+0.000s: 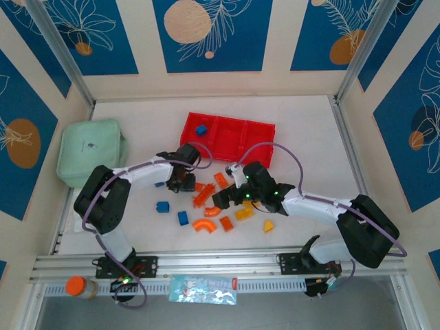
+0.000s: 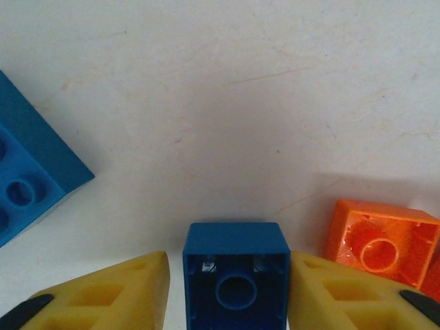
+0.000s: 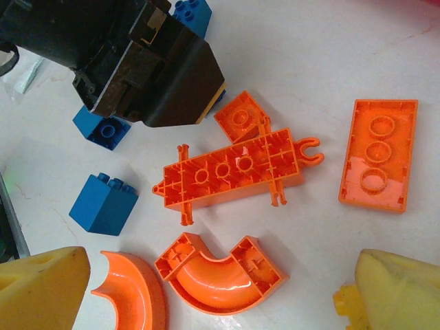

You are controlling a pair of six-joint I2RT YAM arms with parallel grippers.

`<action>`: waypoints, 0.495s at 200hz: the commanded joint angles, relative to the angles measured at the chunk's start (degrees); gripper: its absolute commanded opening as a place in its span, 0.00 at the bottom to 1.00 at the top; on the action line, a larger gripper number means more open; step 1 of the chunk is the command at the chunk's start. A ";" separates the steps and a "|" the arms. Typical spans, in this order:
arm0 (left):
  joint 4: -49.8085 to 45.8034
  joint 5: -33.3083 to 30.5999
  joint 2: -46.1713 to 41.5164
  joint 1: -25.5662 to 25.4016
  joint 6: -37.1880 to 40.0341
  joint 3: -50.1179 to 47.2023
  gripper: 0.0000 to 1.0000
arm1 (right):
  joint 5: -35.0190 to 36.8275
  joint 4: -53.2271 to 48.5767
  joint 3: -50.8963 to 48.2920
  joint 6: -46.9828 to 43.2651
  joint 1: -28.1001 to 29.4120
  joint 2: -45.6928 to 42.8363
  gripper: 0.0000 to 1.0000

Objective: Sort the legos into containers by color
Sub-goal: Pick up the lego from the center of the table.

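In the left wrist view a small blue lego [image 2: 236,278] lies on the table between the yellow fingers of my left gripper [image 2: 228,256]. Its right pad touches the brick and a sliver of table shows at the left pad. My right gripper [image 3: 221,261] stands wide open above an orange curved arch [image 3: 220,275]. From above, the left gripper [image 1: 180,183] and right gripper [image 1: 228,199] hang over the scattered legos. The red tray [image 1: 256,152] of containers lies behind them, with one blue brick [image 1: 201,129] in its left compartment.
A mint-green bin stands at the far left. Loose blue bricks [image 1: 162,206], yellow bricks [image 1: 244,214] and orange pieces [image 3: 234,172] crowd the table's middle. A flat orange plate [image 3: 378,155] lies at the right, and an orange brick [image 2: 385,240] sits beside the left gripper's right finger.
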 commanded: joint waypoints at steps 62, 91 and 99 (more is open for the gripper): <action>-0.50 0.65 -2.01 0.51 -0.62 -0.90 0.36 | 1.14 0.81 -0.15 -0.29 -0.48 -1.18 0.99; -1.59 0.78 -5.05 0.51 -0.57 -0.45 0.35 | 1.49 0.83 -1.22 0.95 -2.35 -3.03 0.99; -2.10 0.53 -5.91 0.56 -0.54 -0.07 0.35 | 1.74 0.22 -1.21 1.40 -3.17 -3.60 0.99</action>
